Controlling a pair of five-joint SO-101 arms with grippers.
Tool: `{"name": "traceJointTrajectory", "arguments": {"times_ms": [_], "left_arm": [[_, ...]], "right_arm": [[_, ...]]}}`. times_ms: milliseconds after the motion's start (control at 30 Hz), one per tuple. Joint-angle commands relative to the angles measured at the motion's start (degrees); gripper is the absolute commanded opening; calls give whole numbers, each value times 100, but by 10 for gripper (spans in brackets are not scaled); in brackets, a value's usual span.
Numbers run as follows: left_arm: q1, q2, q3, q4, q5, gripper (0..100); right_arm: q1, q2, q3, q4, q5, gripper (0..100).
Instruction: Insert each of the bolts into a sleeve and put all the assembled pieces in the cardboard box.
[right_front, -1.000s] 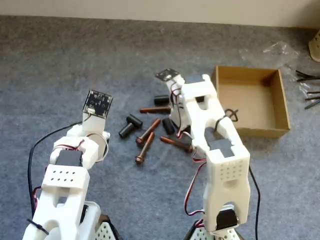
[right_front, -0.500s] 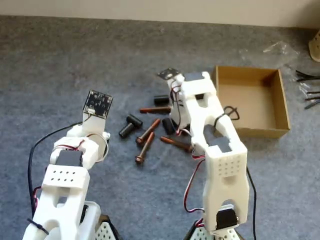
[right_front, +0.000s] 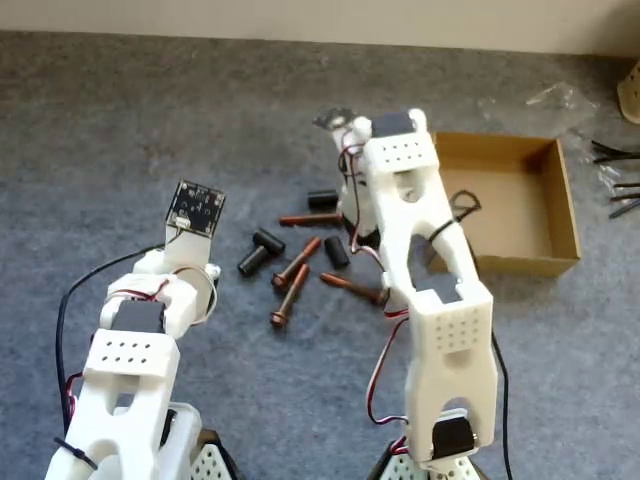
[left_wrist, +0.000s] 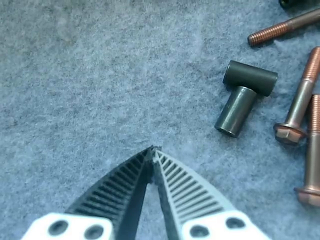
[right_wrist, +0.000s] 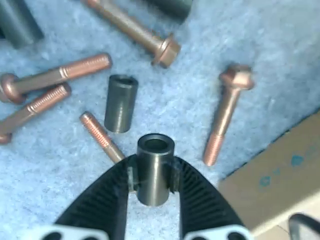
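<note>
Right now the grey carpet carries everything: the box sits at its right side, with five bolts and loose sleeves scattered left of it. My right end effector clamps one sleeve round its middle, bore clear, over the scatter near the box edge. My left end effector is pinched closed on nothing. I judge the parts to be stiff, smooth, slippery metal, so I'd take bolts by the shank near the head.

Every bolt is copper-coloured, every sleeve dark grey; the box is plain brown, the carpet speckled grey, the arms white.
</note>
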Motion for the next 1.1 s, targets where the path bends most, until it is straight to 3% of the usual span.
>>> {"name": "traceJointTrajectory", "arguments": {"times_ms": [0,200,600,900,1067], "left_arm": [[198,57,-66,-88,35,11],[391,57,-48,-79,35,11],[602,57,-84,0,-246,11],[611,66,-268,202,-255,11],[769,66,-453,448,-809,11]], "right_arm": [[-31,-576,-356,154,-79,3],[-31,-1895,-277,136,-334,3],[-57,-3776,1341,66,-343,4],[-48,-5622,3398,-910,-686,4],[-40,-6607,5042,-1877,-703,4]]}}
